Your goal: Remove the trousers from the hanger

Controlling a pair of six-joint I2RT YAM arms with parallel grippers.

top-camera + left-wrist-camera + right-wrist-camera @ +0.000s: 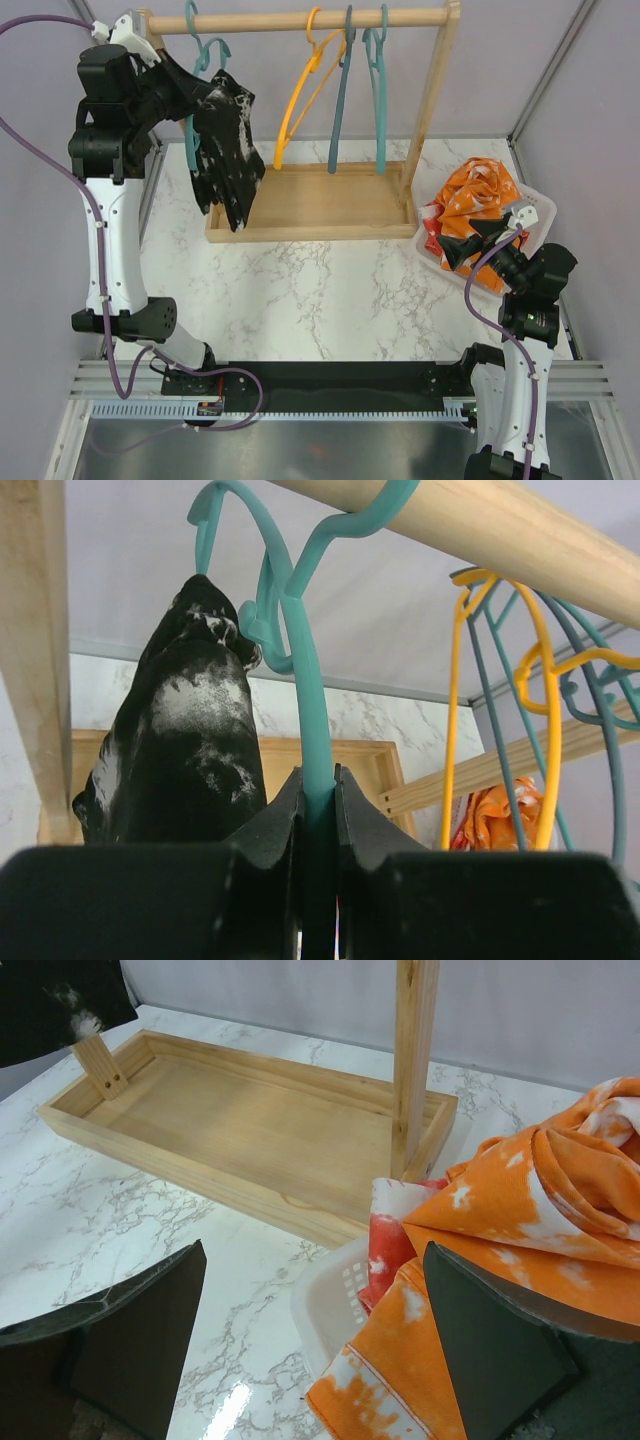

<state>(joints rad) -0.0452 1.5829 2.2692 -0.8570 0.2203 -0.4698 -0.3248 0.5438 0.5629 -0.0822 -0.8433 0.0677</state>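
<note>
While my left gripper (pixel 318 785) is clamping tight on the stem of the teal hanger (pixel 316 710), the black trousers (pixel 185 740) are hanging against it at the left end of the rail (pixel 500 530). My right gripper (pixel 312 1280) is hovering wide open, empty, beside the orange trousers (pixel 520 1210) in the basket (pixel 545 207).

light: bright, even, overhead | glare: white patch on marble table (pixel 228 1408) | shadows: soft | blur: wrist-view foregrounds
</note>
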